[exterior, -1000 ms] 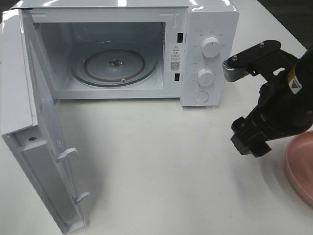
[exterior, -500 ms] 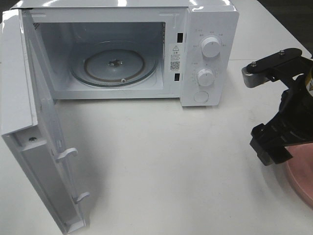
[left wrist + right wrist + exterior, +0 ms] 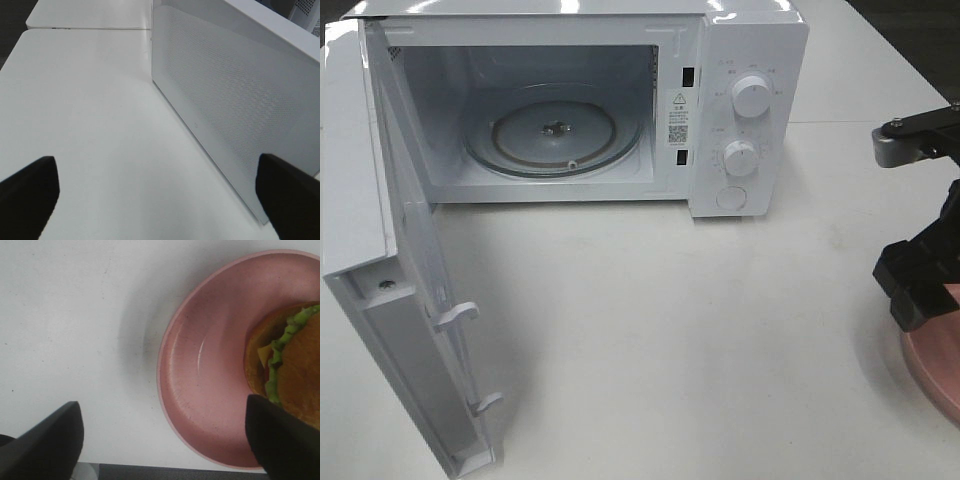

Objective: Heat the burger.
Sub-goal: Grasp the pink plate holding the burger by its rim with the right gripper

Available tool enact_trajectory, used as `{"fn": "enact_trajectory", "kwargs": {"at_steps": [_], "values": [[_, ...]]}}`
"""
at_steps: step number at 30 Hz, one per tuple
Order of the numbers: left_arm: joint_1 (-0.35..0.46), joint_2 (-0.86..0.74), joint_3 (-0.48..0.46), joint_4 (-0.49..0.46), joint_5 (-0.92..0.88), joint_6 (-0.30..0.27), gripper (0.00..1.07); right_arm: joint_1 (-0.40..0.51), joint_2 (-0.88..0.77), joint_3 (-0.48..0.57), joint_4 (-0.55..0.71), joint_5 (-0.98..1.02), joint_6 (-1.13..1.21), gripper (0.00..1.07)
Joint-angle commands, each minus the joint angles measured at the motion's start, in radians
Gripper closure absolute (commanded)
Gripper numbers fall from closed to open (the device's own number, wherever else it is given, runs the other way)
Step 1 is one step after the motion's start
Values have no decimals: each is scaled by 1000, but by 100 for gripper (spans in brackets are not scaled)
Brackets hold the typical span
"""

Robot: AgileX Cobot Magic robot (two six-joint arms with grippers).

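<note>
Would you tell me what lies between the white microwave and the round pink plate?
Exterior high view: bare white tabletop, then the open right gripper over the plate.

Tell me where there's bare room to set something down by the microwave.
Free: the table between the open door and the pink plate, in front of the microwave; the glass turntable is bare too. Crowded: the right edge, with plate and burger.

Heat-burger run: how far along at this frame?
Done: microwave door open, glass turntable bare. In hand: right gripper, open, hangs over the pink plate carrying the burger, gripping nothing. Left: grasp the burger, set it on the turntable, shut the door, start heating.
</note>
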Motion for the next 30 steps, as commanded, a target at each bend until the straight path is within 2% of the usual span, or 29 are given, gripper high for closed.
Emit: {"fn": "enact_trajectory", "kwargs": {"at_steps": [1, 10, 24, 30], "values": [[3, -16, 2, -9, 2, -5, 6, -29, -5, 2, 14, 1, -28, 23], [3, -16, 2, -9, 2, -5, 6, -99, -5, 85, 32, -94, -40, 25], [3, -16, 2, -9, 2, -5, 6, -99, 4, 114, 38, -190, -30, 27], [3, -16, 2, -9, 2, -5, 6, -99, 92, 124, 32, -227, -19, 27]]}}
